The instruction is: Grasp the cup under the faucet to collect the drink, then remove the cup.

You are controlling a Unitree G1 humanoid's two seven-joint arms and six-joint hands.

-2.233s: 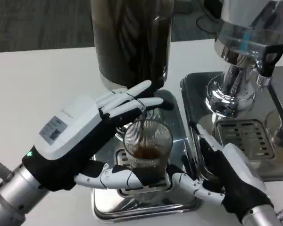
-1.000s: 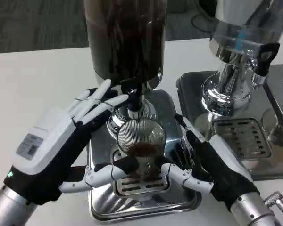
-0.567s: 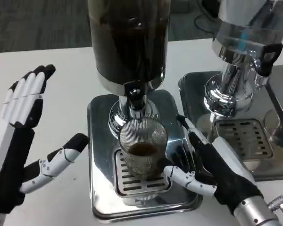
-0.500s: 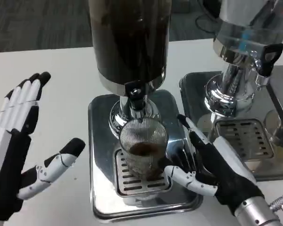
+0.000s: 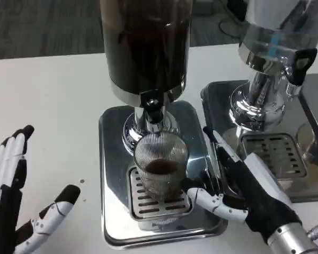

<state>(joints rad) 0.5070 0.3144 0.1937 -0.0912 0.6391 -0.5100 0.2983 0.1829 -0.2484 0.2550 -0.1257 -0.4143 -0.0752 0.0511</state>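
A ribbed clear cup (image 5: 160, 165) with a little dark drink in it stands on the drip grate (image 5: 143, 203), right under the black faucet (image 5: 152, 104) of the dark drink dispenser (image 5: 146, 47). No stream runs from the faucet. My right hand (image 5: 247, 186) lies just right of the cup. Its thumb reaches to the cup's lower right side and its fingers are spread along the tray beside the cup, not wrapped around it. My left hand (image 5: 10, 211) is at the lower left over the white table, with its fingers apart and nothing in it.
The dispenser stands on a shiny steel tray (image 5: 112, 222). A second, clear dispenser (image 5: 267, 69) with its own steel tray and grate (image 5: 275, 153) stands close on the right, just behind my right hand. White table (image 5: 53, 106) lies to the left.
The left hand has left the faucet and drawn back down and left, away from the dispenser. The pouring has stopped. The right hand stays beside the cup.
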